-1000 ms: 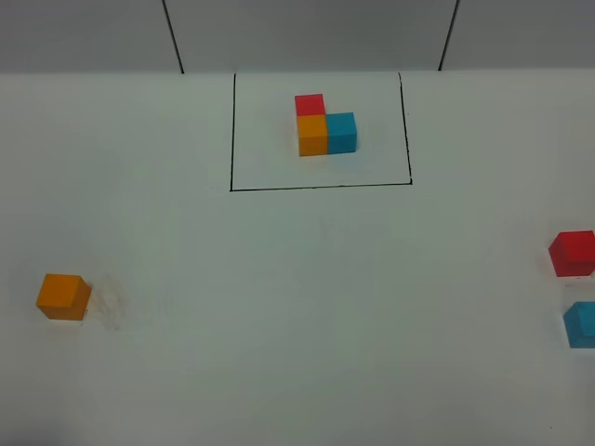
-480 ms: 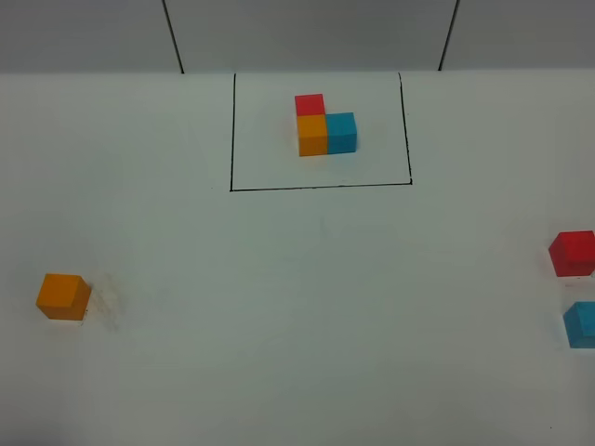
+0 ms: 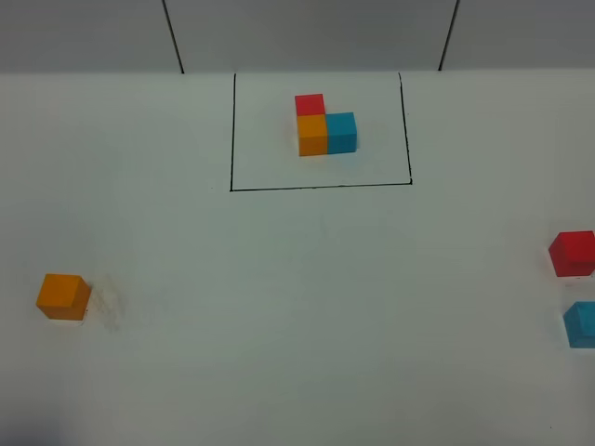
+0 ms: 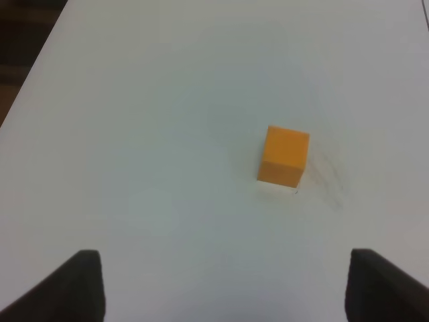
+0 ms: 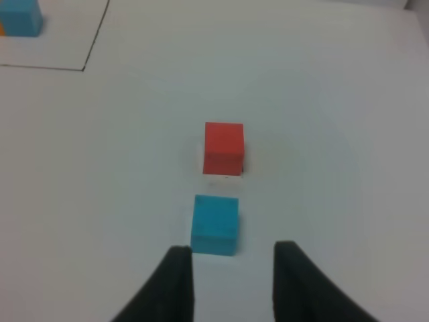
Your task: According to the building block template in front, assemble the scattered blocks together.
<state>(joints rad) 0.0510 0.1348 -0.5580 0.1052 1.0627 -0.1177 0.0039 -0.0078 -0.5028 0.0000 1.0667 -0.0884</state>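
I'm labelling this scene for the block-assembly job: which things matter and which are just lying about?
Part of the job: framed template; loose orange cube; loose red cube; loose blue cube.
Just there: white table; faint scuff marks beside the loose orange cube.

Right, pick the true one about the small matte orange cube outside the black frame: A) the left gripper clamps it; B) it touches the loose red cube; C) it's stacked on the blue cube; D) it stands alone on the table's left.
D: the orange cube stands alone on the left of the table, the open left gripper short of it.
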